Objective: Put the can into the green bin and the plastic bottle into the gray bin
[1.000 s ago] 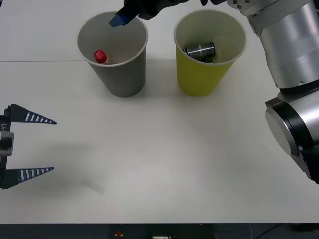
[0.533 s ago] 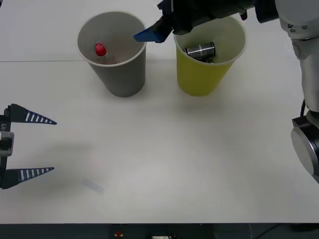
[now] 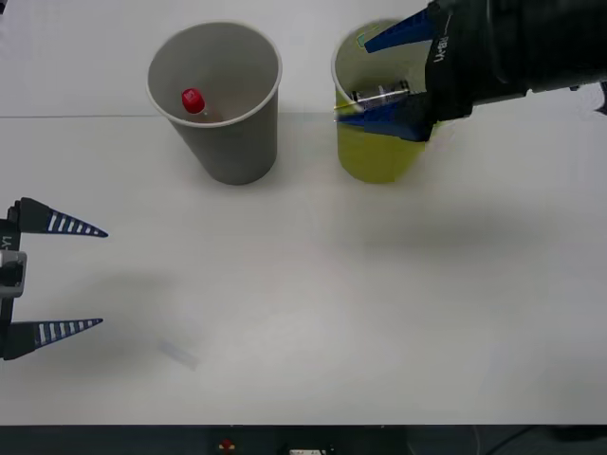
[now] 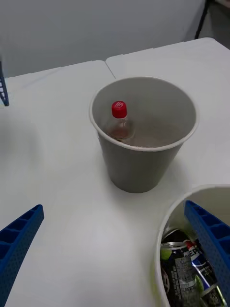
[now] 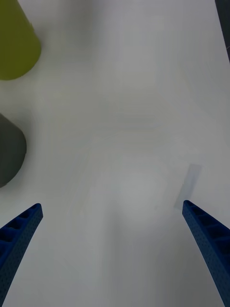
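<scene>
Both bins filled, right gripper [image 3: 384, 76] (open) now over green bin [image 3: 379, 156]

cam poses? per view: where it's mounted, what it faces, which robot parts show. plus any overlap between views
Front: above the arms, looking down at the table; left hand open at the left edge, right hand open over the green bin.
Right wrist: on the right arm, facing the gray bin holding the bottle, the can in the green bin; own fingers.
Left wrist: on the left arm, facing bare table beside both bins; own fingers.
Shared: all three show both bins.
</scene>
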You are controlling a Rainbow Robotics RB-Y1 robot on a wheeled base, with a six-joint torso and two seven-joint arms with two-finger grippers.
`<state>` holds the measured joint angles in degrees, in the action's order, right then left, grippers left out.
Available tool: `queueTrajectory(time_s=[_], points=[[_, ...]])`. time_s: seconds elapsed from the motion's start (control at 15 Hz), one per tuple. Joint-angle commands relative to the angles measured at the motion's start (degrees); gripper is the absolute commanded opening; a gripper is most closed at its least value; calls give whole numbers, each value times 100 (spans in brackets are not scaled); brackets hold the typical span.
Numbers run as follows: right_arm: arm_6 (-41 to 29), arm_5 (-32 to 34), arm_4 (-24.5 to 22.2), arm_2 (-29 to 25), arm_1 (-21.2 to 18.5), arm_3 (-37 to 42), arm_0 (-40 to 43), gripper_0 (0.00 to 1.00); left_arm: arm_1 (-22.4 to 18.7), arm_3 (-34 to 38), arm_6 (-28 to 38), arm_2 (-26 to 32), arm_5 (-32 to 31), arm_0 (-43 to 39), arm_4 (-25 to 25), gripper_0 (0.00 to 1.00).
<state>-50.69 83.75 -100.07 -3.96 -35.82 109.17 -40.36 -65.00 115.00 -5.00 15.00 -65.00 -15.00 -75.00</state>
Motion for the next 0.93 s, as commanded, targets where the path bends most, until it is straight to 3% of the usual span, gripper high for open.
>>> queueTrajectory(time_s=[0.07, 0.47, 0.93], points=[[613, 72, 673, -412, -399, 219, 652, 100, 0, 0, 0, 0, 0, 0, 0, 100], [1896, 248, 1851, -1326, -1129, 342, 2094, 100, 0, 0, 0, 0, 0, 0, 0, 100], [3171, 608, 2439, -2302, -1357, 342, 3570, 100, 0, 0, 0, 0, 0, 0, 0, 100]])
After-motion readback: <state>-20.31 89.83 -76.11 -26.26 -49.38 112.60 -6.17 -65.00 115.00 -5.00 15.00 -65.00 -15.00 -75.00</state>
